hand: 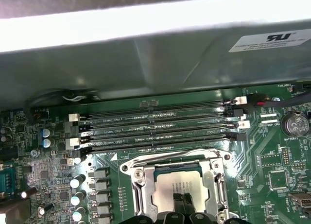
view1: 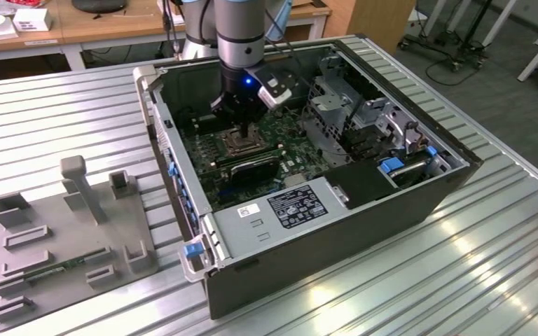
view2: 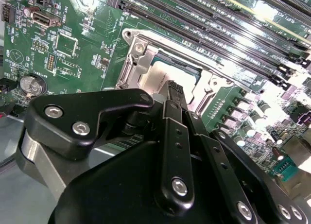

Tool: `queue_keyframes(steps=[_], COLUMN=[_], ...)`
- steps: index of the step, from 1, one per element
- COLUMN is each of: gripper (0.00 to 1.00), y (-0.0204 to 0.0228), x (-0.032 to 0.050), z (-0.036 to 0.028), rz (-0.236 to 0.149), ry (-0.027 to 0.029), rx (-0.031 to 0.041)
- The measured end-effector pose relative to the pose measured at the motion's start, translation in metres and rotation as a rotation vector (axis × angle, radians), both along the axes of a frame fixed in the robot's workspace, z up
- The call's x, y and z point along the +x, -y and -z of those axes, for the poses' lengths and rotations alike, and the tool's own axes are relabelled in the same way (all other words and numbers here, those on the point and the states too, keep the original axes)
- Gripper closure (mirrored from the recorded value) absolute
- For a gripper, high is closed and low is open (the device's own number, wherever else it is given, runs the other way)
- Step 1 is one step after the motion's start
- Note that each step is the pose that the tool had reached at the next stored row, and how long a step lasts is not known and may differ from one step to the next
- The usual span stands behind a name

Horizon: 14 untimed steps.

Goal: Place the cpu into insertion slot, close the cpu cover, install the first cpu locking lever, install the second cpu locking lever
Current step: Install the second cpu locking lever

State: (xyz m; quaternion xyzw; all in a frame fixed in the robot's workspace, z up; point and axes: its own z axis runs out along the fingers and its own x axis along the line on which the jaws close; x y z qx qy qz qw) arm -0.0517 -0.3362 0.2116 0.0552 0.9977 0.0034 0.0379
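Exterior view first: the arm reaches down into the open computer case point(view1: 363, 210), which lies on a ribbed metal table point(view1: 64, 112), and the gripper point(view1: 242, 134) sits right over the socket point(view1: 242, 146) in the middle of the green motherboard point(view1: 288, 150). On the exterior view's left, close beside the case, a grey holder tray point(view1: 64, 245) rests on the table.

Now the first wrist view, and here's the close look. The cpu point(hand: 179, 186) lies flat inside the socket point(hand: 141, 190), pale and square, with the silvery cover point(hand: 214, 178) framing it down on top, its cut-out middle showing the chip. The gripper point(hand: 182, 204) has its fingertips point(hand: 177, 202) pressed close together, a narrow stance, touching or just above the chip's face; I cannot tell which. They clamp nothing that I can see. Beyond the socket run the long black memory slots point(hand: 155, 127), and beyond those the case wall.

Second wrist view: the black fingers point(view2: 172, 95) come together over the cpu point(view2: 155, 78), with the cover point(view2: 133, 63) bright around it and the memory slots point(view2: 218, 34) just beside. A round battery point(view2: 31, 85) sits on the motherboard point(view2: 82, 49), away from the socket.
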Motion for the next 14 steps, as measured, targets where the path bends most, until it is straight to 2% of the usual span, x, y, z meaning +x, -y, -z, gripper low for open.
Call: queue_keyframes(steps=[11, 14], gripper=[0.90, 0.90], y=[0.0000, 0.0000], x=[0.0000, 0.0000], z=[-0.0093, -0.0100], rz=[0.000, 0.000], ry=[0.0000, 0.0001], rx=[0.0000, 0.0002])
